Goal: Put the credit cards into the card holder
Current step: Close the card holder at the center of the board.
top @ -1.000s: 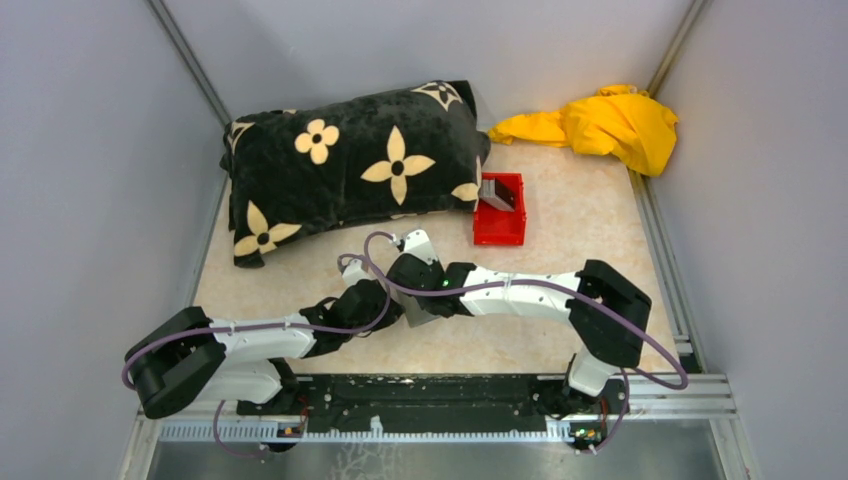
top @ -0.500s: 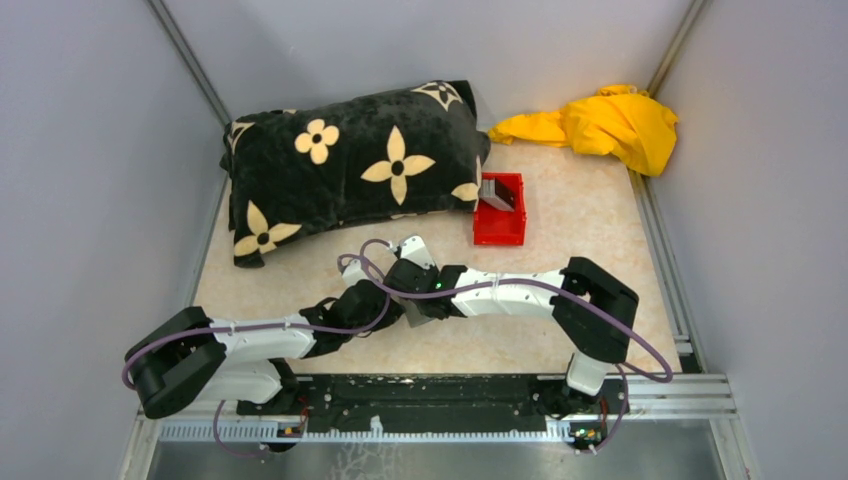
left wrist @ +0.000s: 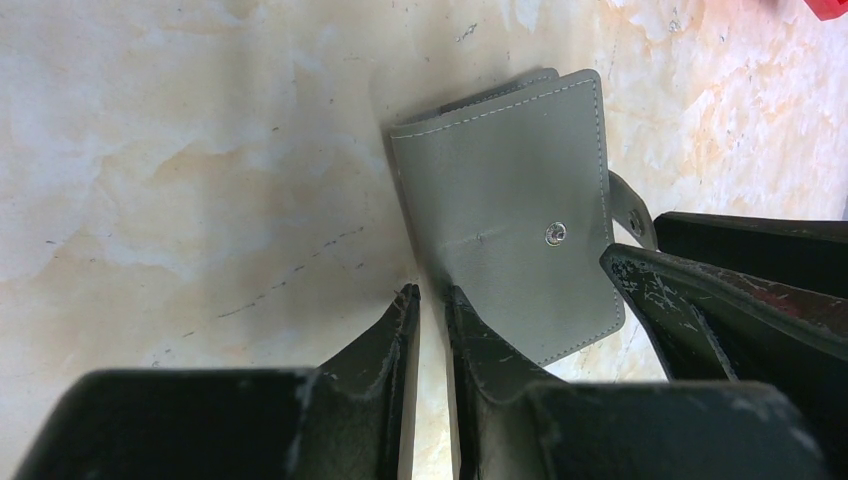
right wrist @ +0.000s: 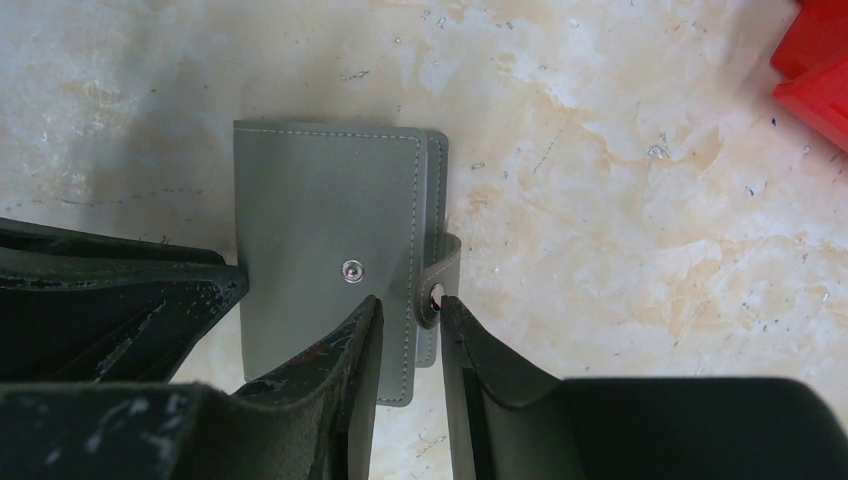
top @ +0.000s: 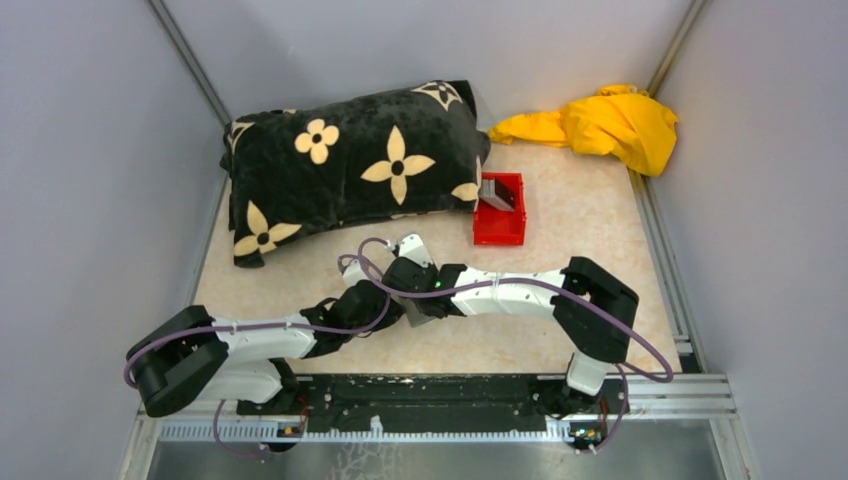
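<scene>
Right elbow (top: 597, 300) has drawn slightly leftward. Closed card holder (right wrist: 325, 230) lies flat on the bench (right wrist: 620, 200); left claw (left wrist: 428, 312), pressed nearly together, braces its edge while right claw (right wrist: 410, 318) is at the undone snap strap (right wrist: 441, 275).

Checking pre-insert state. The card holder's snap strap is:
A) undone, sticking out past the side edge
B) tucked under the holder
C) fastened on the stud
A: in the right wrist view the stud on the card holder is bare, and the strap sticks out past its edge.
</scene>
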Robot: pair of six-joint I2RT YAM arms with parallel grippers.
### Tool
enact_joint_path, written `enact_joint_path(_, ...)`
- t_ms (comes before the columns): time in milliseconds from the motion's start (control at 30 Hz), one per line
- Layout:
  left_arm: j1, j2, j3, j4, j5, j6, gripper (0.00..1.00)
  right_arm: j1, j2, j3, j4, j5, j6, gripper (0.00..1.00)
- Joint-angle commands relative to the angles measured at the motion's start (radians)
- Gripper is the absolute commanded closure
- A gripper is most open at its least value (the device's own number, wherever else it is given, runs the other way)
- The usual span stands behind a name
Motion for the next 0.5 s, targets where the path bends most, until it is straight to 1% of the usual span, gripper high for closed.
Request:
enact_joint_path(0, -0.001, 0.009, -0.016, 0.009, 0.008, -0.008, 0.79, 0.008, -0.023, 0.051, 0.017, 0.027, -0.012, 0.71)
enact_joint_path(233, -0.001, 0.011, -0.018, 0.011, 0.007, -0.010, 0.79, 0.008, -0.032, 0.041, 0.019, 0.033, -0.008, 0.75)
enact_joint_path(467, -0.001, 0.015, -0.017, 0.013, 0.011, -0.010, 0.79, 0.008, -0.040, 0.038, 0.025, 0.035, -0.010, 0.84)
